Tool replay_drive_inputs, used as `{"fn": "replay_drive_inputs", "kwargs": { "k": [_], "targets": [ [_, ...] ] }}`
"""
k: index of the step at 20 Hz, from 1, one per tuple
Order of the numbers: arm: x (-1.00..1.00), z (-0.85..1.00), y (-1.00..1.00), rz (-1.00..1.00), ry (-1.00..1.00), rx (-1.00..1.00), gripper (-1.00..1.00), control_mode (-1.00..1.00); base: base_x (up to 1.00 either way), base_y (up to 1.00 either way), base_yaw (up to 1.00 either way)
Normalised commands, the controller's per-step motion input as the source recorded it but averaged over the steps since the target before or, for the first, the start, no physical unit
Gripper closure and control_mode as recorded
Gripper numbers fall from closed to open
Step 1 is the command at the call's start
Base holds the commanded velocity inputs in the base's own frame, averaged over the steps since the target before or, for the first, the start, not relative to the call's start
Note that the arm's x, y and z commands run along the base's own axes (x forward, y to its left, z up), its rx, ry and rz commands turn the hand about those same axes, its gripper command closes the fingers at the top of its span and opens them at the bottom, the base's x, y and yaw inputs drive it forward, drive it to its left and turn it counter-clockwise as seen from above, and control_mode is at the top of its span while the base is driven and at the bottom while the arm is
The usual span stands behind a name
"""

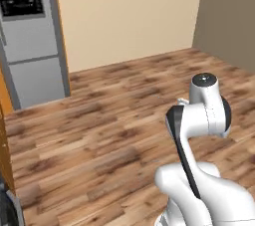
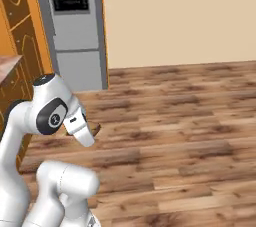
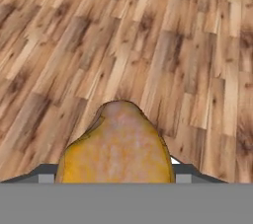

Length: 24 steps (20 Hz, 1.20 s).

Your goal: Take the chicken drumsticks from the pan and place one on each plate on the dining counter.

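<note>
Carry step in hand: the gripper [image 3: 116, 181] is clenched on a chicken drumstick [image 3: 117, 150] over bare wooden floor [image 3: 148, 45] (fridge [image 1: 30, 36] far left); next, the base must reach the dining counter.

drumstick [image 3: 117, 146]: 1, golden-brown, close at the bottom of the hand view | fridge [image 1: 31, 36]: 1, grey, with 1 dark panel on its upper door | orange cabinet side [image 2: 20, 56]: 1 | wood plank floor [image 1: 109, 120]: 1 | beige wall [image 1: 124, 11]: 1 | worktop corner [image 2: 7, 67]: 1
</note>
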Motion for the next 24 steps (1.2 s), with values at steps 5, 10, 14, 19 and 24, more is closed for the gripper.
{"fn": "replay_drive_inputs", "kwargs": {
  "k": [5,10,14,19,24],
  "targets": [
    [0.00,0.00,0.00,0.00,0.00,0.00,1.00,1.00,-0.01,-0.03,-0.71],
    [0.00,0.00,0.00,0.00,0.00,0.00,1.00,1.00,0.22,-0.09,-0.66],
    [0.00,0.00,0.00,0.00,0.00,0.00,1.00,1.00,0.64,-0.08,-0.61],
    [0.00,0.00,0.00,0.00,0.00,0.00,1.00,1.00,0.92,-0.02,-0.59],
    [0.00,0.00,0.00,0.00,0.00,0.00,1.00,1.00,1.00,0.00,-0.56]
  ]
}}
